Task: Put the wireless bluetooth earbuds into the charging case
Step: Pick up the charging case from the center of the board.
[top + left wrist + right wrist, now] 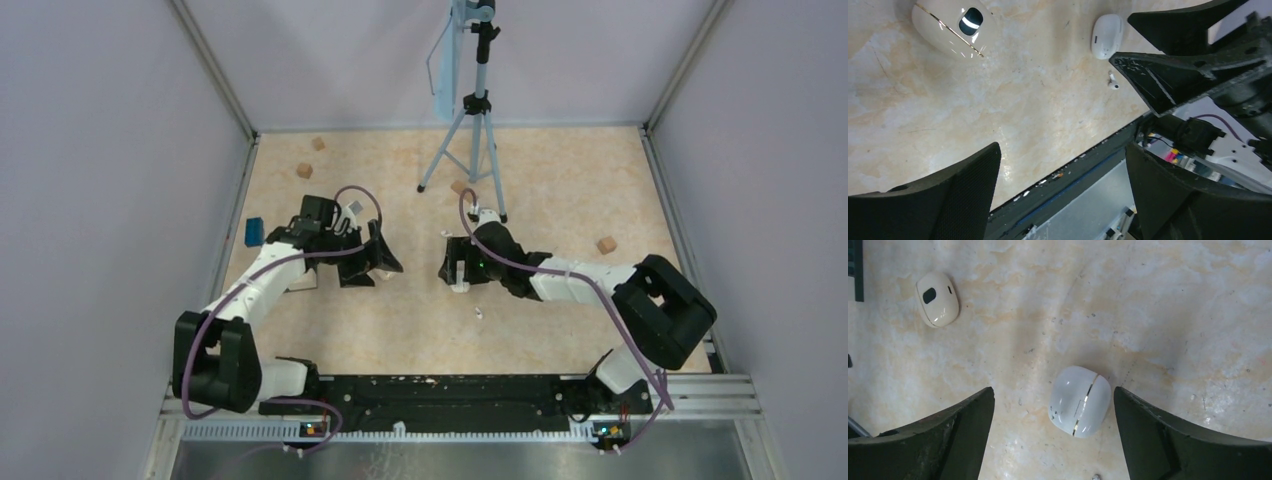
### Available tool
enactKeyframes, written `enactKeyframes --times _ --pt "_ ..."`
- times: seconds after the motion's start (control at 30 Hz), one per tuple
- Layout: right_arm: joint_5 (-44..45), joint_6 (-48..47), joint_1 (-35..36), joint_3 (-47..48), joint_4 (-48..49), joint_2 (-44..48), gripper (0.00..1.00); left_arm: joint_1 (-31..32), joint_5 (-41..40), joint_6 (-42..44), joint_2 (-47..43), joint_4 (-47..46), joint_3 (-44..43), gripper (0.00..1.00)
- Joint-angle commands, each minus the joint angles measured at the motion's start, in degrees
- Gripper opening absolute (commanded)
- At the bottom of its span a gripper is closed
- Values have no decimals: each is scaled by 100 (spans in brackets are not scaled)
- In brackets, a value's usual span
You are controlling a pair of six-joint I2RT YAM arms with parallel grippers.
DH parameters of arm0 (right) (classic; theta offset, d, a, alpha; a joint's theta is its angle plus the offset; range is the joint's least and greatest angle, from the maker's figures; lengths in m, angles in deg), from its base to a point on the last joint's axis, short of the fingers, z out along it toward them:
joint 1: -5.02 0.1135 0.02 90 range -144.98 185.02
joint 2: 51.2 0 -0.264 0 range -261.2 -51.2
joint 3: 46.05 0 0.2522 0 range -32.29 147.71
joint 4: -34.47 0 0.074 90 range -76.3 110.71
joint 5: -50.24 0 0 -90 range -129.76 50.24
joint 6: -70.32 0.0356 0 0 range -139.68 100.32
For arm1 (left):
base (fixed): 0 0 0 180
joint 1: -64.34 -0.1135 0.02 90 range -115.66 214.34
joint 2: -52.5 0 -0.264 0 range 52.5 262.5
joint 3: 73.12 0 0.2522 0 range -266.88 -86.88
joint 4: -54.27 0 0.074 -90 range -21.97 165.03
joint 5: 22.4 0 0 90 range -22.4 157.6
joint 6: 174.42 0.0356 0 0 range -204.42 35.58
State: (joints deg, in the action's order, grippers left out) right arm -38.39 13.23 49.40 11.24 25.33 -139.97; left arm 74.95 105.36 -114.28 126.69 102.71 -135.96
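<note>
Step in hand, by judgement: staging of charging case (pixel 1079 401) before insertion. Lid shut, lying flat on table (pixel 1173 315) between fingers of right gripper (pixel 1053 392), gap on each side: jaws released, grasping nothing. Left gripper (pixel 1062 147) spread wide, empty. One earbud (pixel 1113 83) loose on table near case, not inserted. Second cream case (pixel 937 299) well apart. Next move likely calls for lid opened first, then fine pinch on tiny earbud

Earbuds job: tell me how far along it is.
Done: nothing confirmed; the white case lies shut, its contents hidden. In hand: nothing gripped; the right gripper stands open astride that case, the left gripper open and empty. Left: one earbud lies loose on the table and must go in.
</note>
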Motion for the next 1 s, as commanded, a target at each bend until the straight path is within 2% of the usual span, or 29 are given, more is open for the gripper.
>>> enactKeyframes --times 0.0,0.1,0.2,0.33,0.53,0.63,0.8,0.97 --pt "316 702 80 -42 514 83 88 479 -932 288 108 278 -440 97" --pt "557 664 86 -148 360 374 88 840 -1440 290 256 474 -628 97" --pt "768 422 80 -215 15 552 86 1026 -1527 110 314 352 -596 96" --pt "903 737 80 -64 -749 517 83 1156 -1521 -157 301 58 -524 96" --pt "1208 1045 314 786 -1954 -40 83 1167 -1505 -230 333 -36 -583 96" --pt "1402 1200 510 1027 -2137 -334 83 1169 -1570 -247 332 5 -587 96" --pt "1833 1499 777 1363 -2395 -808 69 1166 -1720 -359 245 7 -515 96" --pt "1962 1527 832 1511 -2429 -1074 56 1162 -2204 -894 25 -36 -334 94"
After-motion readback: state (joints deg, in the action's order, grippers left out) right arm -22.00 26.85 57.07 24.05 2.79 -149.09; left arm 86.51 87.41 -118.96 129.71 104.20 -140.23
